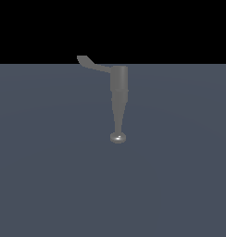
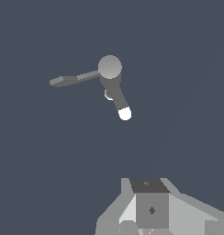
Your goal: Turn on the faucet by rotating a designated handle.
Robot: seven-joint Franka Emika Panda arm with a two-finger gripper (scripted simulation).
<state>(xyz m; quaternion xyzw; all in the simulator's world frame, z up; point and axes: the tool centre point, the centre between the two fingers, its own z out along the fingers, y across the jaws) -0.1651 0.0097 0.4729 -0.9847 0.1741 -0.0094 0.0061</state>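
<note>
I see the matte grey faucet (image 1: 118, 99) at the exterior frame's centre, tapering to a shiny rounded tip; its thin curved handle (image 1: 91, 64) juts upper left. My gripper (image 2: 148, 215) shows only partly: I cannot tell its jaws' state.

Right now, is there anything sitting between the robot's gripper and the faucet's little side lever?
Nothing visible does. In the wrist view, only bare grey floor lies between the gripper and the handle, which sticks out sideways from the faucet. The exterior view shows the faucet standing alone, with no arm in sight.
</note>
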